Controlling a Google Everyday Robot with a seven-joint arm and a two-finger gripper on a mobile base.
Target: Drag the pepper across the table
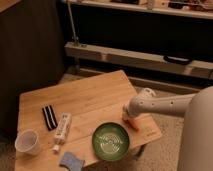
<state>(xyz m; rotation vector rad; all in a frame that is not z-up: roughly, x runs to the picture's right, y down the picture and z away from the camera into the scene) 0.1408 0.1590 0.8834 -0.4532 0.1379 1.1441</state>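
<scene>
The pepper (131, 123) is a small orange-red tapered piece lying on the light-wood table (90, 97) near its right front corner, just right of the green plate (111, 141). My gripper (128, 114) comes in from the right on a white arm (165, 104) and sits directly over the pepper's upper end, hiding part of it. The gripper has closed on the pepper.
A white tube (62, 131), a black striped object (48, 117), a white cup (27, 142) and a blue sponge (72, 160) lie on the table's left front part. A metal shelf frame (140, 55) stands behind the table.
</scene>
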